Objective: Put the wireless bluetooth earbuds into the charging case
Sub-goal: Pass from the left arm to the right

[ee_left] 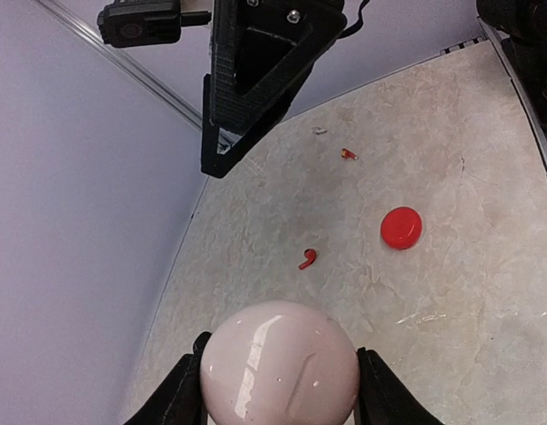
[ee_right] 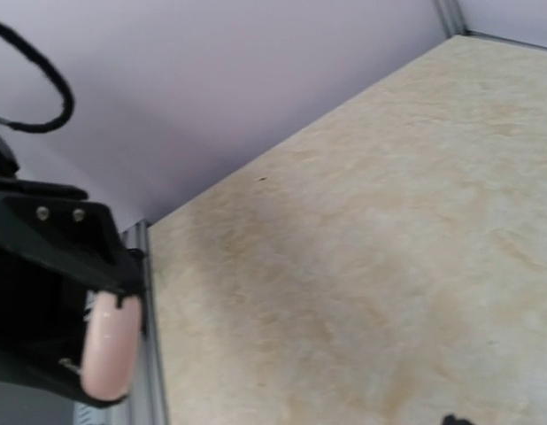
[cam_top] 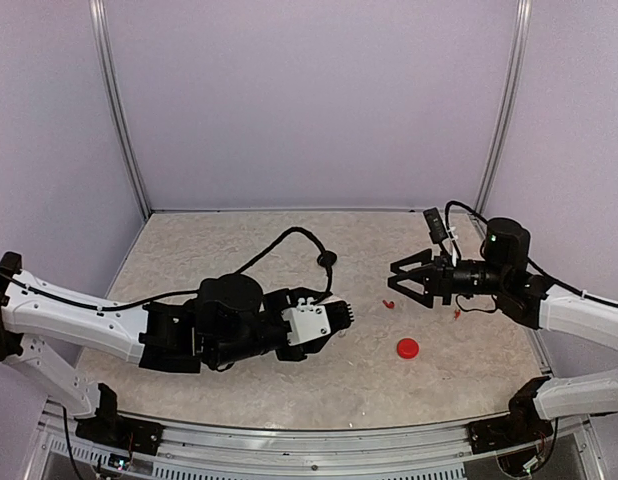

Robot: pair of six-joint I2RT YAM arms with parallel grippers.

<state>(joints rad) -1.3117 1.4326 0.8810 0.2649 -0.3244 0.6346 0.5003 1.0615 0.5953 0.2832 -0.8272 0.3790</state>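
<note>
Left hand (ee_left: 281, 398): is gripping the pale pink case (ee_left: 278, 350) between both fingers, the jaws narrowed onto its rounded sides and carrying it clear of the tabletop (ee_left: 468, 301).
Right hand (cam_top: 394, 280): is hovering with its jaws spread wide, nothing between them and touching nothing; it is pointing towards the left hand.
Nearer red earbud (ee_left: 307, 258): is lying loose on the tabletop between the two hands, just below the right hand's fingertips in the top view, apart from both cases.
Farther red earbud (ee_left: 349, 154): is lying loose near the right arm, well apart from the first.
Other earbuds: none are showing clearly; a tiny pale speck beyond the farther red one is too small to name.
Pale pink case, condition: is showing a smooth closed dome with a faint line across it; whether it is opening cannot be told.
Red round case (ee_left: 401, 227): is sitting flat on the tabletop, towards the near edge from the nearer earbud, untouched and apparently closed.
Reason for hold: the left hand is probably presenting the case as a steady target, so the right hand is staying free for the small parts.
Reason for spread jaws: the right hand is probably readying to take either the lid or the nearer earbud.
Progress, as judged: no earbud is sitting in any case.
</note>
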